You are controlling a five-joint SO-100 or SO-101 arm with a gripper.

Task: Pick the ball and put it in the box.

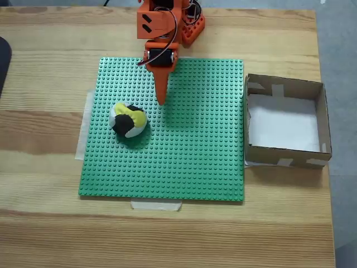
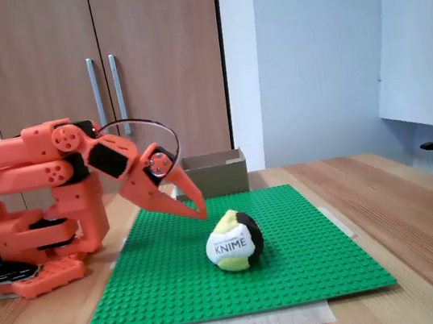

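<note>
Jaws are being held together above the green mat, just beside the ball. Being soft and light, it should be squeezed gently around its middle.

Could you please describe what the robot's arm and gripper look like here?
The arm is bright orange plastic with blocky segments, black motor housings and thin looping black cables. Its gripper has long pointed orange fingers tapering to a beak-like tip, seen as a narrow orange wedge from above.
</note>
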